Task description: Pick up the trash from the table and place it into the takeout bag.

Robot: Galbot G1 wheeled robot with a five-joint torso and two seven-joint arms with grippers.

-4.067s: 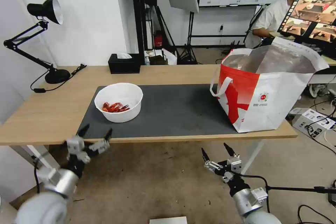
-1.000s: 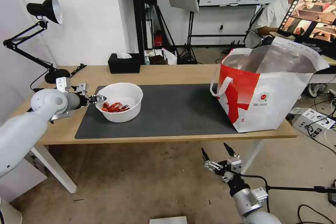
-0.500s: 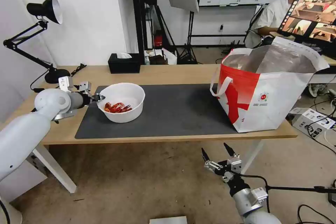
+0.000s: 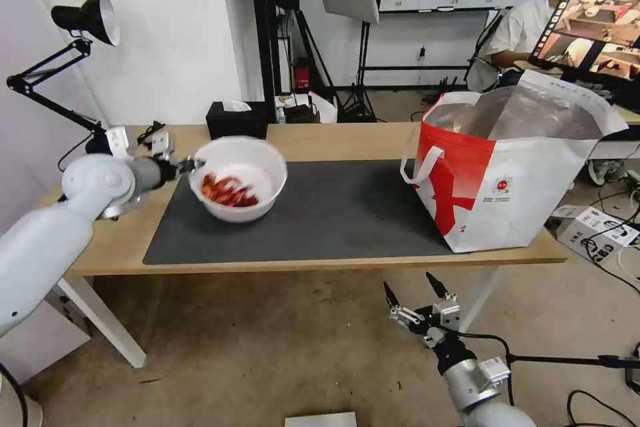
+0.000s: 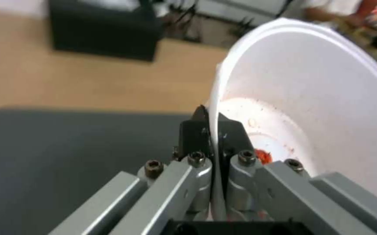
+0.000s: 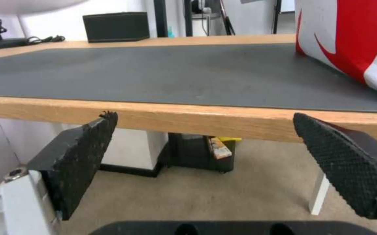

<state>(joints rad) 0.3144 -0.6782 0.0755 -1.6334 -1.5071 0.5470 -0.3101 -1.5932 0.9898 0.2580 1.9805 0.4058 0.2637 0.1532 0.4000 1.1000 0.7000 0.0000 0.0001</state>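
Smooth white bowl [image 4: 239, 178], matt grey mat [image 4: 320, 213], light-wood table [image 4: 333, 139].

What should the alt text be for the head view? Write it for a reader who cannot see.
The left gripper pinches the rim of a white bowl of red crayfish shells, holding it tilted above the dark mat. A red-and-white takeout bag stands open on the table's right end; the right gripper waits open below the table edge.

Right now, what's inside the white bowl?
Red crayfish shells lie in the white bowl, which the left pincer grips by its rim. The bowl's near wall hides part of its floor.
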